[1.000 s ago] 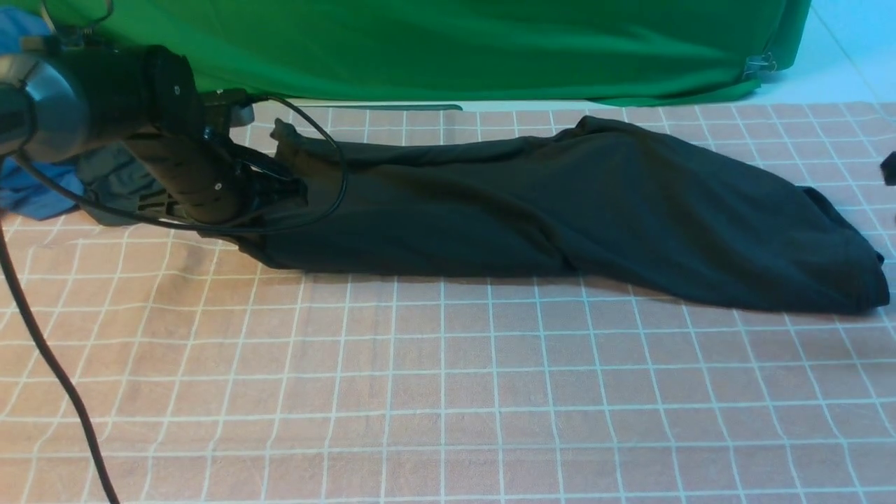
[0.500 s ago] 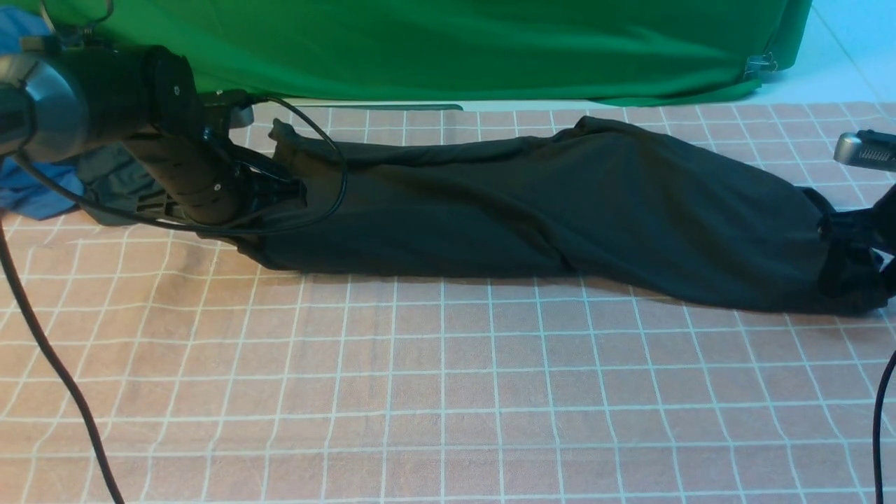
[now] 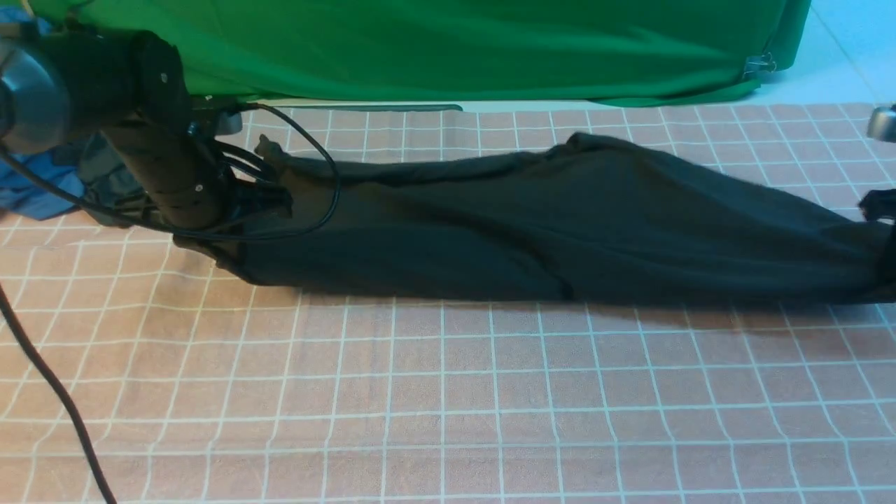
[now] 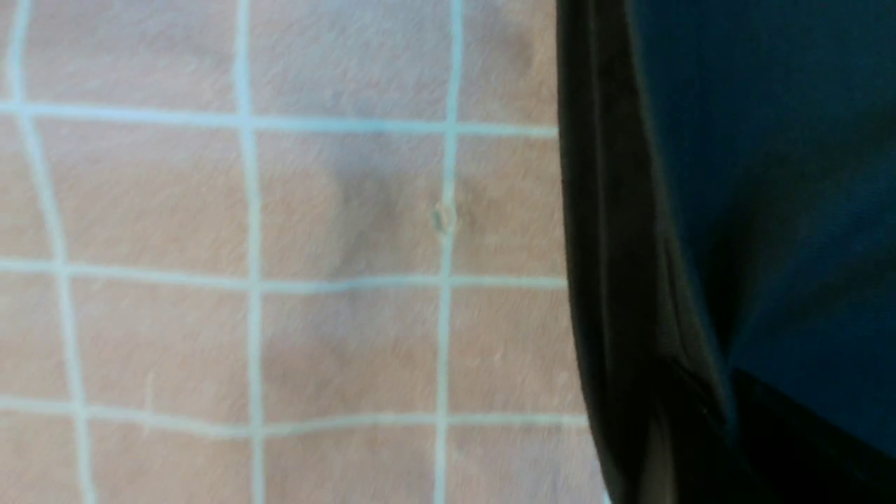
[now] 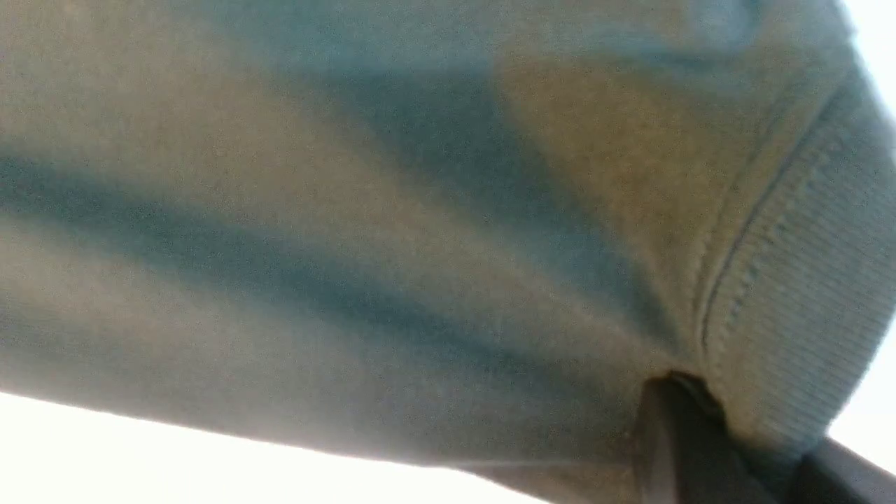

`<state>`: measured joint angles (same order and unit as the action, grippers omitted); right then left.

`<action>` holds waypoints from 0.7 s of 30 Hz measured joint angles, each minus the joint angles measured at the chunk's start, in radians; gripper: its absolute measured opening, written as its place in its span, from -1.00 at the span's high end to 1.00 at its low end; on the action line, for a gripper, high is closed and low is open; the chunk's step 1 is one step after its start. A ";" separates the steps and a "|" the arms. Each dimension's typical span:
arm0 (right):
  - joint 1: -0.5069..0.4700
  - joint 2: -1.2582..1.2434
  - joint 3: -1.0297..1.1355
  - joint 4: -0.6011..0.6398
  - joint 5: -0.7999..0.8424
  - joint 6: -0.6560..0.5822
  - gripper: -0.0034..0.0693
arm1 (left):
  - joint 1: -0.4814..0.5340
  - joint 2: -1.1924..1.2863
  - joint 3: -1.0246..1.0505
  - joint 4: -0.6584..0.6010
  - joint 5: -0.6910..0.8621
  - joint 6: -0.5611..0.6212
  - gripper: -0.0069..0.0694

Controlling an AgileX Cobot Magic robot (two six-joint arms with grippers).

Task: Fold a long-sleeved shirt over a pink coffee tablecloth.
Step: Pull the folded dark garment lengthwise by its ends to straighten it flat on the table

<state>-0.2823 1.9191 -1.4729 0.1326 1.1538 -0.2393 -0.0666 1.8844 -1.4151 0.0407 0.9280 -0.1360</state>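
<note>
Black knit long-sleeved shirt (image 3: pixel 532 224) stretched over pink gridded tablecloth (image 3: pixel 448 392); left gripper (image 3: pixel 276 199), right gripper (image 3: pixel 886 241) clenched on its ends, seemingly. Next: draw the whole shirt toward the front.

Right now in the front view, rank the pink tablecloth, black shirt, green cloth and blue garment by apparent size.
Pink tablecloth, largest.
Black shirt and green cloth look alike, so unranked; the green cloth is farther and cropped.
Blue garment, smallest.

Left arm (image 3: pixel 168 175) low and outstretched, jaws clamped; right arm (image 3: pixel 884 124) far out right, jaws clamped
</note>
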 joint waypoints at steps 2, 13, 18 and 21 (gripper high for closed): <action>-0.001 -0.021 0.006 -0.036 0.028 0.000 0.73 | 0.000 -0.024 0.010 0.000 0.023 -0.003 0.74; -0.002 -0.082 0.158 -0.085 0.063 0.031 0.74 | 0.000 -0.255 0.333 -0.009 0.045 -0.090 0.74; -0.002 -0.082 0.217 -0.098 0.064 0.035 0.74 | 0.005 -0.315 0.467 -0.041 0.035 -0.095 0.74; -0.002 -0.082 0.223 -0.100 0.052 0.056 0.74 | 0.006 -0.321 0.513 -0.052 0.031 -0.095 0.74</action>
<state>-0.2843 1.8375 -1.2496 0.0321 1.2059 -0.1829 -0.0601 1.5631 -0.9024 -0.0117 0.9588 -0.2314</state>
